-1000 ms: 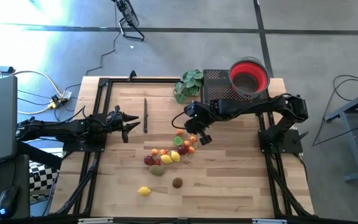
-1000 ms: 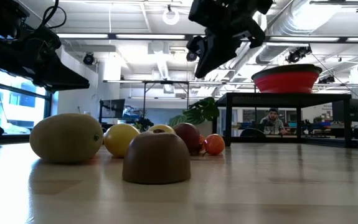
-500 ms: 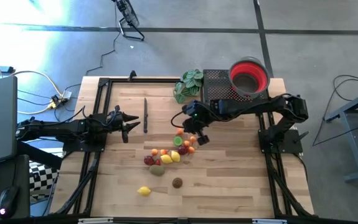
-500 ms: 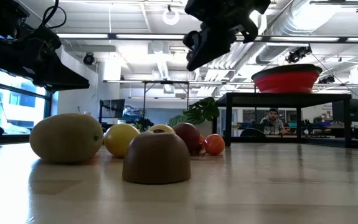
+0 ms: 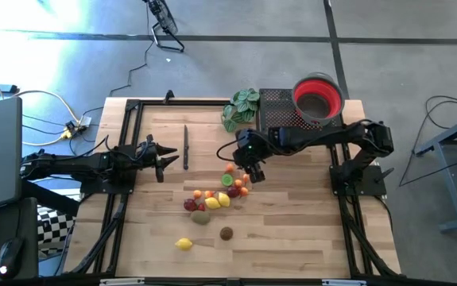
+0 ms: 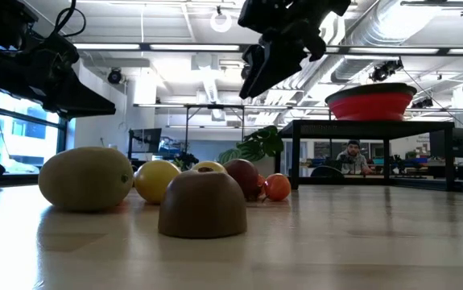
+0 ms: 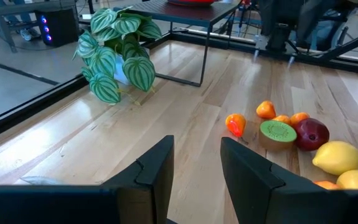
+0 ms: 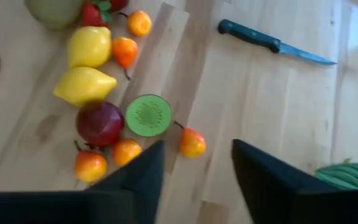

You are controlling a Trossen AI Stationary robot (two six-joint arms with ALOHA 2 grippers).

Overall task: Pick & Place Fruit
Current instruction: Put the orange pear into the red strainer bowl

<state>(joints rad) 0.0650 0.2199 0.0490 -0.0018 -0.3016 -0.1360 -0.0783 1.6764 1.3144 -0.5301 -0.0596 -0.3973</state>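
Note:
The fruit lies loose on the wooden table: a cluster [image 5: 218, 193] near the middle, with a lemon [image 5: 183, 244] and a brown fruit [image 5: 226, 233] nearer the front edge. In the right wrist view I see a cut kiwi half [image 8: 149, 114], a red apple [image 8: 100, 123], two lemons [image 8: 84, 85] and small orange fruits [image 8: 192, 142]. My right gripper [image 5: 252, 172] hangs open above the cluster's far right end, slanting down, nothing between its fingers [image 8: 141, 177]. My left gripper [image 5: 167, 161] waits open at the table's left, pointing level toward the fruit [image 7: 278, 133].
A red bowl [image 5: 318, 97] sits on a black stand [image 5: 280, 111] at the table's far right. A green leafy plant [image 5: 240, 107] stands beside it. A knife [image 5: 186, 147] lies left of the cluster. A person sits in the room behind [image 6: 352, 157].
My right gripper has turned a little in place above the fruit cluster, its fingertips swinging slightly toward the table's left edge. The fruit has not moved.

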